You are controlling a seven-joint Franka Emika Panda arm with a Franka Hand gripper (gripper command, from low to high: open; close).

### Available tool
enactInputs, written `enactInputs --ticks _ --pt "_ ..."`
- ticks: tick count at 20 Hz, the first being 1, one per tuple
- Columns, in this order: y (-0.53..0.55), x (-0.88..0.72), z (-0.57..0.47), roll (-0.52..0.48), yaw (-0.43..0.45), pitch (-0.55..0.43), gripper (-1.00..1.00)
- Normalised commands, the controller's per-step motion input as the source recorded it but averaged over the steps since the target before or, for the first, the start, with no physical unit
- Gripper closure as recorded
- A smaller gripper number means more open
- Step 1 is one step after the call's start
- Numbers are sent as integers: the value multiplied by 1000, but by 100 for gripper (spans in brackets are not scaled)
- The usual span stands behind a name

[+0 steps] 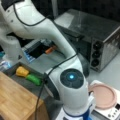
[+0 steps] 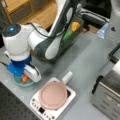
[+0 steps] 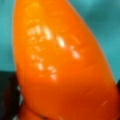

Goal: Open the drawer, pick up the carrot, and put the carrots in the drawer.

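Grey tabletop point(image 2: 85, 60) carries the whole scene, and near its front-left edge in a front view the white gripper point(image 2: 25, 79) points down into a shallow teal dish point(image 2: 18, 82). Whether its jaws pinch or merely straddle the small glossy orange toy carrot point(image 3: 62, 65) I cannot tell; the carrot point(image 2: 25, 78) sits in that dish right at the fingertips and fills the wrist view. Just beside the dish stands a white cooktop point(image 2: 71, 96) bearing a round pink pan point(image 2: 53, 95). Farther back, the dark grey drawer point(image 2: 80, 25) is pulled open, holding a yellow chunky item point(image 1: 22, 71) and a green elongated item point(image 1: 33, 79). A silver toaster oven with black knobs point(image 1: 105, 50) occupies the tabletop's far edge.
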Motion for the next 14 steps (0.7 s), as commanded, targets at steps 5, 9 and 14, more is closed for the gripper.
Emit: enactInputs --ticks 5,9,14 --pt "96 62 272 -138 -75 201 100" --pt "112 86 139 -157 -82 173 100" --pt "136 79 98 -161 -63 117 100"
